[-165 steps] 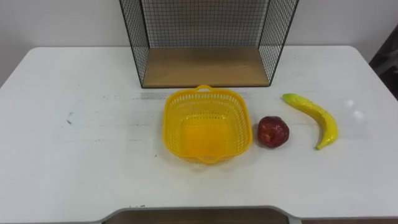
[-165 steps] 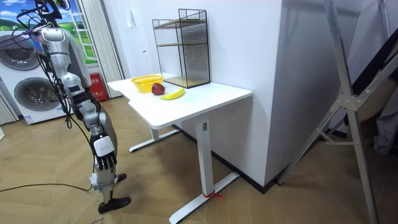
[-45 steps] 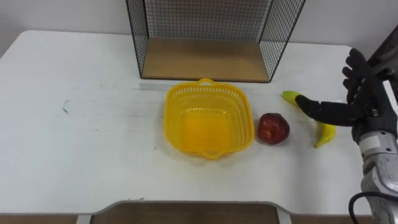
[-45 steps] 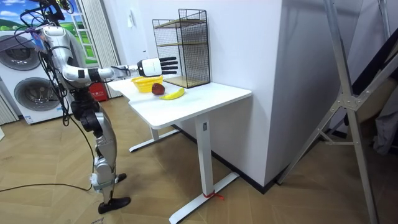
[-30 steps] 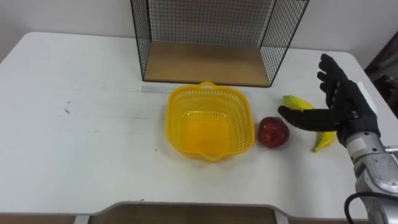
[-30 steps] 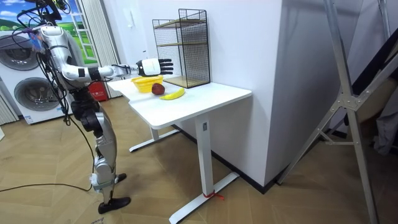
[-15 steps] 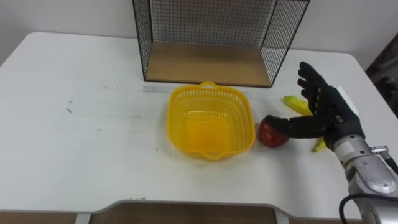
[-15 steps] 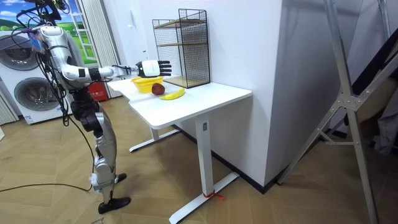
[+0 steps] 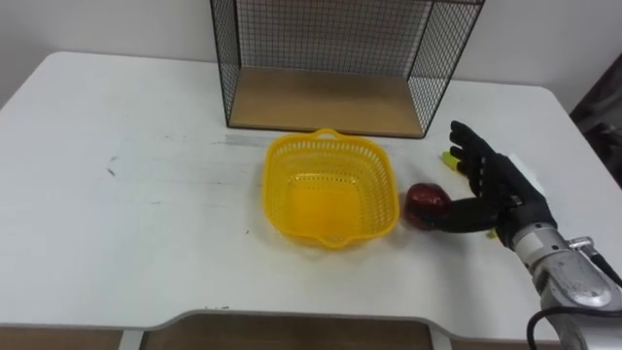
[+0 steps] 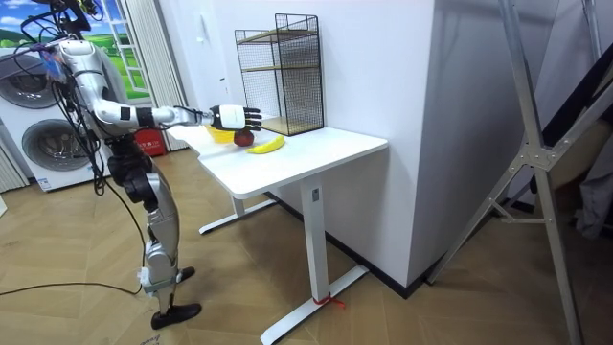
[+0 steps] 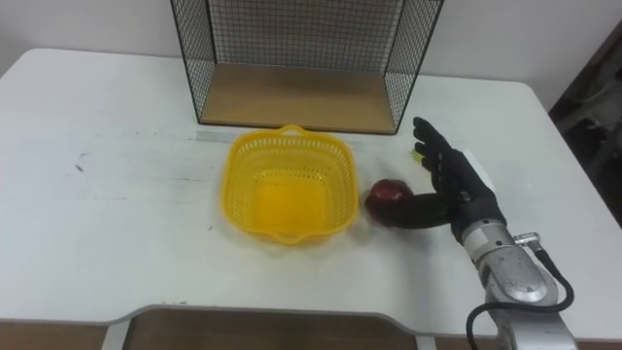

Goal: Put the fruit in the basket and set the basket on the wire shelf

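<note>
An empty yellow plastic basket (image 9: 327,199) (image 11: 287,195) sits on the white table (image 9: 126,204) in front of the black wire shelf (image 9: 335,58) (image 11: 296,53). Just right of the basket lies a red apple (image 9: 424,202) (image 11: 388,195). My right hand (image 9: 491,190) (image 11: 455,190) is open beside the apple, its thumb reaching under the fruit's right side and its fingers straight above. The hand covers most of the yellow banana (image 9: 448,158) (image 11: 416,150), so that only its far tip shows in the eye views. In the room view the banana (image 10: 267,144) lies whole on the table near my hand (image 10: 235,117).
The wire shelf has a wooden floor (image 9: 326,101) and stands at the table's far edge, open toward me. The table's left half (image 9: 117,175) carries nothing but a small dark mark. In the room view I stand at the table's long front side, with washing machines (image 10: 43,144) behind me.
My right hand has risen, come in from the right and moved left over the banana up to the apple. The basket and fruit have not moved.
</note>
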Robot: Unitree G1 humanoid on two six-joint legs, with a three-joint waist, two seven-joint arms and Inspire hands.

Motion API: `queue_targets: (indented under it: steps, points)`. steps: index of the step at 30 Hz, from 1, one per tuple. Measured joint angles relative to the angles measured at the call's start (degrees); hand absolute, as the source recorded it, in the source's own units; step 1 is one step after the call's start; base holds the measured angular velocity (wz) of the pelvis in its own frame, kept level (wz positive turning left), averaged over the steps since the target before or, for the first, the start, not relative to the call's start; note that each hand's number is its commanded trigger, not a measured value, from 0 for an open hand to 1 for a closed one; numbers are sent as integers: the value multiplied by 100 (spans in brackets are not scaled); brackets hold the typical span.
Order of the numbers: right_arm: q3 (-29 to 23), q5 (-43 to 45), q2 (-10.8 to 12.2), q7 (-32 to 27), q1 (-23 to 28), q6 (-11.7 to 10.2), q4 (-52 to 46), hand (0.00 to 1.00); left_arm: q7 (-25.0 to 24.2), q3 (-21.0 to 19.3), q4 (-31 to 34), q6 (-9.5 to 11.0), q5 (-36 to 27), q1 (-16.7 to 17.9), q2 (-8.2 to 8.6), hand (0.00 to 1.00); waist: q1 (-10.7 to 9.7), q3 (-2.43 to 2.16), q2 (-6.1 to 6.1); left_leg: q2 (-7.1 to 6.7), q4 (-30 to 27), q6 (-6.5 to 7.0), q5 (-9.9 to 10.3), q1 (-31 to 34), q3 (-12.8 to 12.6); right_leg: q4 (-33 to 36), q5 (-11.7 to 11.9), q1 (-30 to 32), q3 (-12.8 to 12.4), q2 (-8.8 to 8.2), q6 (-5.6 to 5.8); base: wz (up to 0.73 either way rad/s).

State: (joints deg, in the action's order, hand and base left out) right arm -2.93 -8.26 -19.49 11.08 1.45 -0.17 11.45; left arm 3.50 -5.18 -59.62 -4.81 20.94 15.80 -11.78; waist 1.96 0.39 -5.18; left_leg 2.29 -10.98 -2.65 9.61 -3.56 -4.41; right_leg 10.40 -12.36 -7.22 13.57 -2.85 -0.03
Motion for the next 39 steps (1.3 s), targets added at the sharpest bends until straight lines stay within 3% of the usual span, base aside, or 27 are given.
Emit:
queue_targets:
  steps: [10, 19, 24, 30, 39]
  points:
    - [2, 168, 0, 39, -10, 28, 141, 0, -4, 1, -18, -13, 1, 16, 12, 0, 22, -44, 50, 0, 15, 0, 0, 0, 10, 19, 0, -23, 7, 2, 0, 0]
    - [3, 216, 0, 57, -24, 33, 163, 0, -7, -9, -11, -22, 0, 23, 12, 0, 82, -6, -62, -5, -1, 0, 0, 9, 57, -7, 0, 7, -11, 7, -2, 0]
    - [3, 232, 0, 59, -29, 56, 220, 0, -7, -12, -7, -27, -1, 4, 12, 0, 159, -27, -98, -8, -30, 0, 0, 77, 146, -59, 8, 0, 49, 21, -10, 7]
    - [2, 482, 0, 169, -225, 116, 328, 0, -8, -22, -16, -33, -7, 10, 10, 0, 169, 10, -44, -8, -31, 0, 0, 81, 166, -61, 11, -16, 81, 22, -15, 1]
    - [2, 643, -15, 170, -495, 128, 825, 0, -127, -21, -18, -50, -5, -12, 10, 0, 183, 22, -35, -8, -63, -1, 0, 95, 179, -60, 12, -69, 115, 22, -16, 0]
